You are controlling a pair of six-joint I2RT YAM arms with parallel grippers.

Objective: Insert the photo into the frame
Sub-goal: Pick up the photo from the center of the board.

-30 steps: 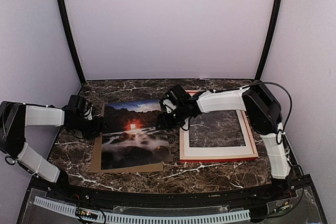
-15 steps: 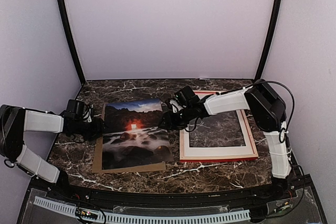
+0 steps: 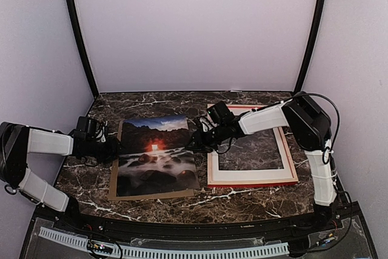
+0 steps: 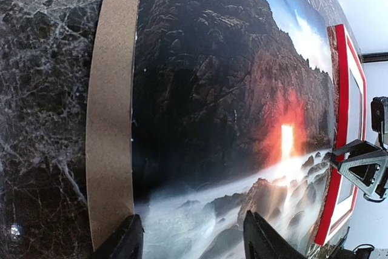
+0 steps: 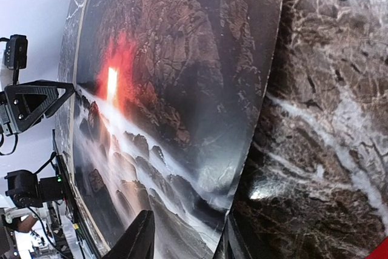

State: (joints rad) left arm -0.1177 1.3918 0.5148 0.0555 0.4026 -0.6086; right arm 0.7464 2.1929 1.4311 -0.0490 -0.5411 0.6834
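A dark marble table [image 3: 242,201] veined in white stands between pale lilac walls [image 3: 194,28], with black poles [image 3: 77,34] at the far corners. Both arms reach low toward the table's middle. The left gripper [image 3: 112,148] sits at the left edge of the photo [image 3: 156,159], jaws apart and clamping nothing. The right gripper [image 3: 195,142] is at its right edge, jaws narrower but apart. The photo lies on a brown backing board [image 3: 113,177], left of centre. The red frame [image 3: 254,184], a white mat [image 3: 251,175] inside it, lies toward the right edge.
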